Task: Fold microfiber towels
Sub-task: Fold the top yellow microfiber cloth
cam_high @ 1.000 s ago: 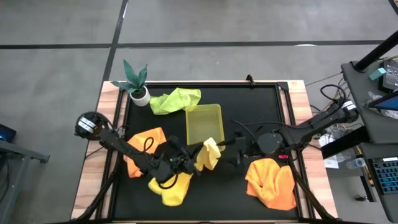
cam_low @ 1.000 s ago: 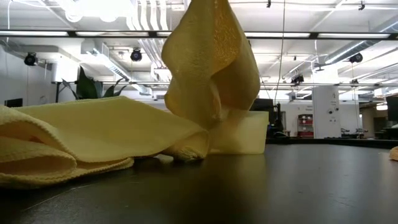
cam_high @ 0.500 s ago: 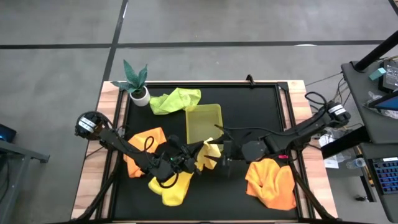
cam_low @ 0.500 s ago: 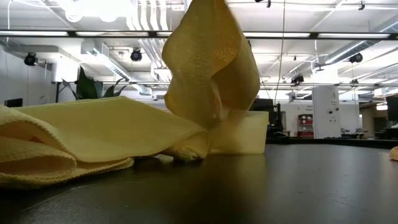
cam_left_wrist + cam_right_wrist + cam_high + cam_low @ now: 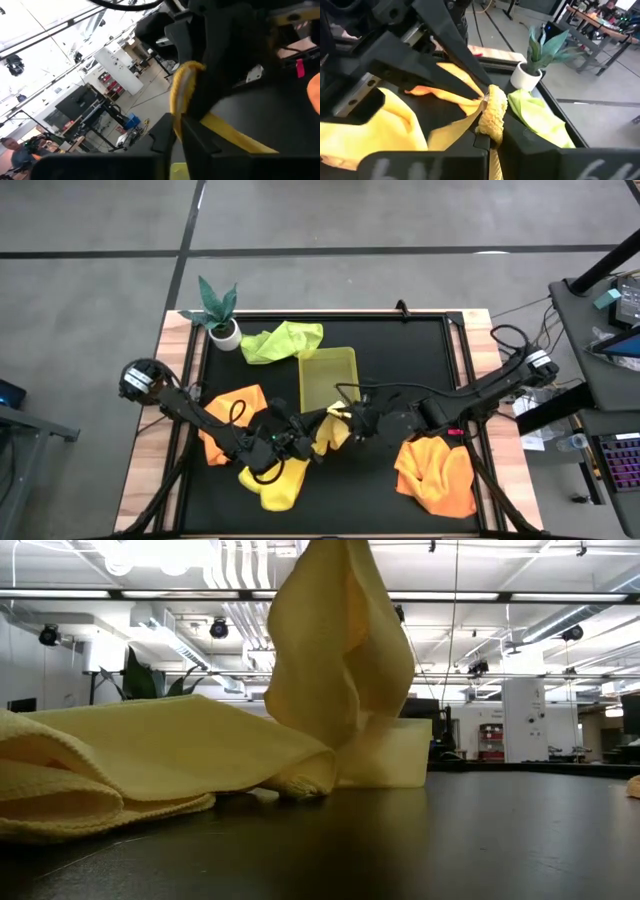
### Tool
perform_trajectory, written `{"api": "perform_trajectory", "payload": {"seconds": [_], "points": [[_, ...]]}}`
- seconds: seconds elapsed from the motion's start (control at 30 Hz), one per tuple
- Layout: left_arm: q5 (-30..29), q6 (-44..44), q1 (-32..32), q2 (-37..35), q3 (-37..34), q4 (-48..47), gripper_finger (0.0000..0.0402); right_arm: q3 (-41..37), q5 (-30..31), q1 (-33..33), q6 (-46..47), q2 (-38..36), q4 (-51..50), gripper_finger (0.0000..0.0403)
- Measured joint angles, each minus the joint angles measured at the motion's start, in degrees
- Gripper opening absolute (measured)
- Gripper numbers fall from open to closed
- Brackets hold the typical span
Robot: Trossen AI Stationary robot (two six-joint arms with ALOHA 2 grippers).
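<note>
A pale yellow towel (image 5: 333,438) is held up between my two grippers, in front of the tray. In the low view it stands tall (image 5: 340,660), and its lower end (image 5: 300,780) rests on the black mat. My left gripper (image 5: 308,433) comes from the table's left and is shut on it. My right gripper (image 5: 348,421) comes from the right and is shut on the same bunched upper part. A second pale yellow towel (image 5: 275,483) lies crumpled near the front edge. My left gripper pinches a folded edge of the towel's raised top (image 5: 181,95) between its two fingers, coming in slanting from the table's left. The cloth runs down from there to the mat. My right gripper pinches a bunched fold at the towel's top (image 5: 493,114) between its two fingers, right beside the left gripper's fingertips (image 5: 479,95). It comes level from the table's right. Several layers are gathered there, and the towel hangs below.
A yellow-green tray (image 5: 328,376) stands behind the grippers. An orange towel (image 5: 235,415) lies under the left arm and another (image 5: 436,472) at the front right. A green towel (image 5: 283,340) and a potted plant (image 5: 220,318) sit at the far left.
My right gripper has moved toward the table's left, up to the raised towel, and has shut on its top beside the left gripper. The towel's upper part has drawn in narrower; its lower end has stayed on the mat.
</note>
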Motion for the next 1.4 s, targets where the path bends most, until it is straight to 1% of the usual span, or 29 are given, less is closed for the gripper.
{"api": "perform_trajectory", "payload": {"seconds": [0.2, 0.3, 0.4, 0.5, 0.53, 0.63, 0.67, 0.7, 0.8, 0.83, 0.93, 1.0, 1.03, 1.1, 1.2, 1.27, 1.33, 1.4], "points": [[-0.06, -0.03, -2.94, -2.45, -0.48, -0.56, 0.0136, 0.0, -0.12, 0.96, -0.45, -3.15, -2.14, 0.0009], [0.24, -0.1, -3.97, -3.63, -2.36, -3.99, 0.0178, 0.0, -0.36, 1.78, -1.51, -4.6, -2.9, 0.0008], [1.36, -3.61, -3.81, -3.84, -5.16, -5.45, 0.0195, 0.0, -0.5, 2.91, -2.8, -5.59, -3.18, 0.0008], [8.45, -9.85, -2.18, -4.8, -8.46, -5.07, 0.0198, 0.0, -0.55, 3.57, -2.85, -6.53, -3.34, 0.0008], [10.25, -12.19, -1.35, -5.06, -9.51, -4.93, 0.0198, 0.0, -0.53, 3.79, -2.85, -6.85, -3.48, 0.0008], [11.93, -17.23, 1.24, -5.25, -12.51, -5.06, 0.0198, 0.0, -0.48, 4.34, -2.8, -7.14, -3.89, 0.0008], [13.6, -18.33, 2.2, -5.25, -13.32, -4.9, 0.0198, 0.0, -0.5, 4.46, -2.79, -7.13, -4.11, 0.0008], [16.33, -19.38, 3.13, -5.27, -13.97, -4.53, 0.0198, 0.0, -0.52, 4.66, -2.75, -7.09, -4.27, 0.0008], [27.67, -23.17, 6.26, -5.1, -15.35, -4.06, 0.0199, 0.0, -0.51, 4.76, -2.74, -7.09, -4.21, 0.0008], [30.23, -24.77, 7.17, -5.03, -15.61, -4.13, 0.0199, 0.0, -0.51, 4.76, -2.63, -7.09, -4.14, 0.0008], [35.99, -28.16, 9.12, -5.03, -16.49, -5.06, 0.0198, 0.0, -0.51, 4.74, -2.1, -7.09, -4.2, 0.0008], [39.71, -28.71, 9.51, -5.03, -17.06, -5.87, 0.0198, 0.0, -0.5, 4.73, -2.11, -7.09, -4.23, 0.0008], [41.18, -28.9, 9.47, -5.03, -17.09, -6.56, 0.0195, 0.0, -0.49, 4.74, -2.11, -7.09, -4.24, 0.0008], [42.21, -30.19, 9.37, -5.02, -17.24, -8.12, 0.0186, 0.0, -0.49, 4.74, -2.11, -7.09, -4.25, 0.0008], [43.08, -33.26, 9.53, -5.0, -18.0, -10.21, 0.0162, 0.0, -0.49, 4.74, -2.1, -7.09, -4.15, 0.0008], [43.49, -34.62, 9.6, -4.97, -18.45, -10.43, 0.0136, -0.01, -0.49, 4.74, -2.11, -7.23, -4.11, 0.0008], [43.67, -35.62, 9.56, -4.97, -18.78, -10.65, 0.0098, -0.02, -0.49, 4.74, -2.11, -7.32, -4.06, 0.0008], [43.96, -35.94, 9.5, -5.09, -19.1, -11.24, 0.0051, -0.02, -0.49, 4.78, -2.09, -7.55, -4.1, 0.0008]]}}
